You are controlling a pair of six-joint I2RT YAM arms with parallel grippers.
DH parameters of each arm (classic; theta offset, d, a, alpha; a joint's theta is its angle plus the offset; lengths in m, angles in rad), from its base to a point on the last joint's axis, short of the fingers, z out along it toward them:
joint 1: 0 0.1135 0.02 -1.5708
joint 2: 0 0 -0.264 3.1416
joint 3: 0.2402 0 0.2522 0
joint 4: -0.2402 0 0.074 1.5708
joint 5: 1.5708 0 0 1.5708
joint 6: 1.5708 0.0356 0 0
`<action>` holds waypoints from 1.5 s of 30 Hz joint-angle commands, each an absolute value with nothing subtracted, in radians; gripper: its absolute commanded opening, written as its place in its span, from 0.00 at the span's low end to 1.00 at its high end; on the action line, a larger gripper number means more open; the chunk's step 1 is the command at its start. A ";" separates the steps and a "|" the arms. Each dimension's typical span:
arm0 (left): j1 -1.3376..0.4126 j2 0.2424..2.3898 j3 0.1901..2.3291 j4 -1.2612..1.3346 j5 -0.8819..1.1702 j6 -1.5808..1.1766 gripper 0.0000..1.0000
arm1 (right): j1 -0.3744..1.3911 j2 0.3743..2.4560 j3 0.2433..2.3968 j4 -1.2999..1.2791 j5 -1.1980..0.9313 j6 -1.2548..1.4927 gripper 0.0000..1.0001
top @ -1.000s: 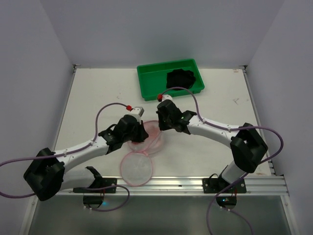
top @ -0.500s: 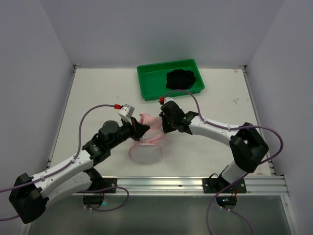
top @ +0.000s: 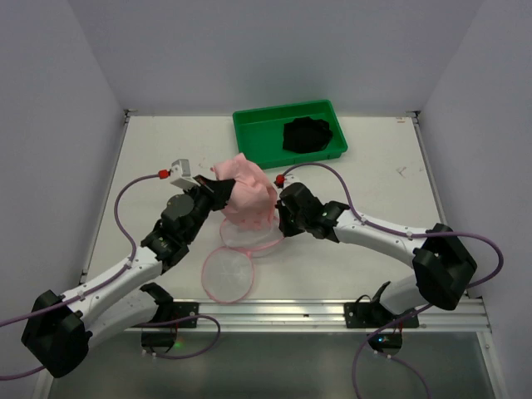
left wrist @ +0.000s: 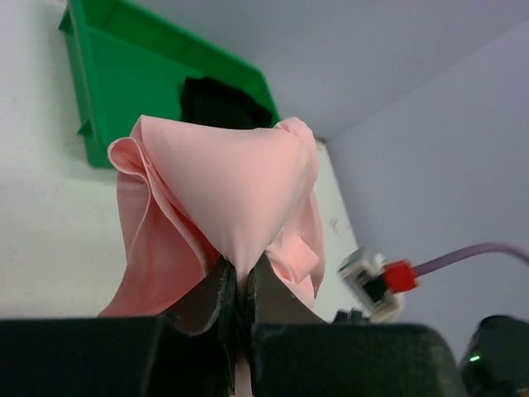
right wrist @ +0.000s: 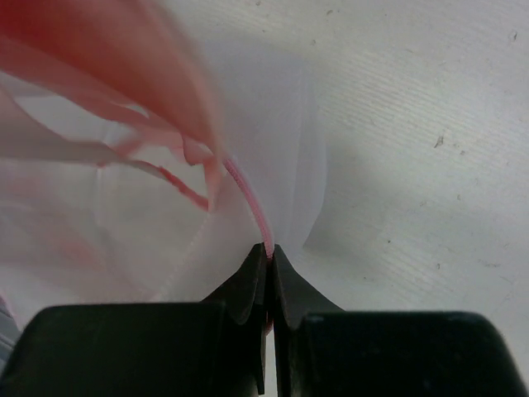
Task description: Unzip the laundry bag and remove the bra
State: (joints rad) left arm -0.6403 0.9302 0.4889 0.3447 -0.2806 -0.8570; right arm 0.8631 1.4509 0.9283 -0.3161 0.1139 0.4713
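Note:
The pink bra (top: 243,194) hangs in a bunch above the table centre, its lower part still in the laundry bag. My left gripper (top: 218,194) is shut on its fabric; the left wrist view shows the bra (left wrist: 223,190) pinched between the jaws at my left gripper (left wrist: 242,277). The laundry bag (top: 229,273) lies open as white mesh discs with pink trim, one flat near the front edge, the other under the bra. My right gripper (top: 283,223) is shut on the bag's pink rim; in the right wrist view that laundry bag edge (right wrist: 248,198) runs into my right gripper (right wrist: 269,252).
A green tray (top: 254,147) stands at the back, right of centre, with a black garment (top: 307,134) in it. The tray (left wrist: 124,78) also shows behind the bra in the left wrist view. Grey walls close the table on three sides.
My left gripper has risen and swung back to the left, pulling the pink bra up out of the bag. The right gripper has slid slightly nearer, still holding the rim.

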 commanded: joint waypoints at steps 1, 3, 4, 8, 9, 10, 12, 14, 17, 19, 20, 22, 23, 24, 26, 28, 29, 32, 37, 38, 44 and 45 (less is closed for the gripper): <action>-0.601 0.922 0.584 0.554 -0.298 -0.974 0.00 | 0.862 1.477 0.930 -0.317 0.138 0.489 0.00; -0.586 0.948 0.636 0.591 -0.266 -0.968 0.00 | 0.862 1.496 0.951 -0.340 0.155 0.489 0.00; -0.563 0.960 0.661 0.580 -0.253 -0.959 0.00 | 0.862 1.494 0.954 -0.347 0.156 0.491 0.00; -0.506 1.044 0.808 0.487 -0.163 -0.878 0.00 | 0.864 1.473 0.950 -0.365 0.187 0.495 0.00; -0.502 1.095 0.886 0.462 -0.137 -0.847 0.00 | 0.861 1.468 0.950 -0.370 0.201 0.502 0.00; -0.499 1.117 0.917 0.445 -0.127 -0.818 0.00 | 0.859 1.457 0.948 -0.376 0.225 0.502 0.00; -0.495 1.176 0.990 0.446 -0.123 -0.727 0.00 | 0.858 1.447 0.943 -0.387 0.245 0.512 0.00; -0.483 1.219 1.043 0.439 -0.138 -0.657 0.00 | 0.842 1.428 0.937 -0.391 0.242 0.517 0.00; -0.459 1.327 1.185 0.443 -0.106 -0.591 0.00 | 0.828 1.401 0.931 -0.391 0.227 0.520 0.00; -0.454 1.409 1.233 0.446 -0.095 -0.546 0.00 | 0.825 1.388 0.930 -0.391 0.219 0.515 0.00; -0.454 1.437 1.255 0.469 -0.077 -0.532 0.00 | 0.825 1.379 0.930 -0.391 0.209 0.512 0.00; -0.449 1.518 1.313 0.486 -0.061 -0.490 0.00 | 0.825 1.371 0.933 -0.391 0.190 0.503 0.00; -0.449 1.547 1.356 0.500 -0.043 -0.476 0.00 | 0.825 1.367 0.934 -0.390 0.184 0.500 0.00; -0.445 1.605 1.376 0.506 -0.040 -0.460 0.00 | 0.827 1.365 0.934 -0.387 0.170 0.494 0.00; -0.437 1.663 1.429 0.534 -0.026 -0.428 0.00 | 0.825 1.362 0.937 -0.380 0.158 0.486 0.00; -0.423 1.752 1.465 0.564 -0.012 -0.410 0.00 | 0.825 1.356 0.937 -0.374 0.144 0.474 0.00; -0.420 1.811 1.498 0.578 0.007 -0.403 0.00 | 0.827 1.353 0.939 -0.374 0.141 0.471 0.00; -0.411 1.941 1.581 0.598 0.063 -0.373 0.00 | 0.825 1.342 0.937 -0.370 0.126 0.445 0.00; -0.400 2.133 1.698 0.566 0.089 -0.347 0.00 | 0.825 1.328 0.936 -0.370 0.112 0.423 0.00; -0.397 2.163 1.710 0.563 0.094 -0.347 0.00 | 0.825 1.327 0.933 -0.367 0.106 0.422 0.00; -0.388 2.345 1.810 0.494 0.094 -0.342 0.00 | 0.822 1.330 0.931 -0.362 0.091 0.419 0.00; -0.385 2.377 1.822 0.479 0.100 -0.344 0.00 | 0.822 1.331 0.933 -0.364 0.091 0.419 0.00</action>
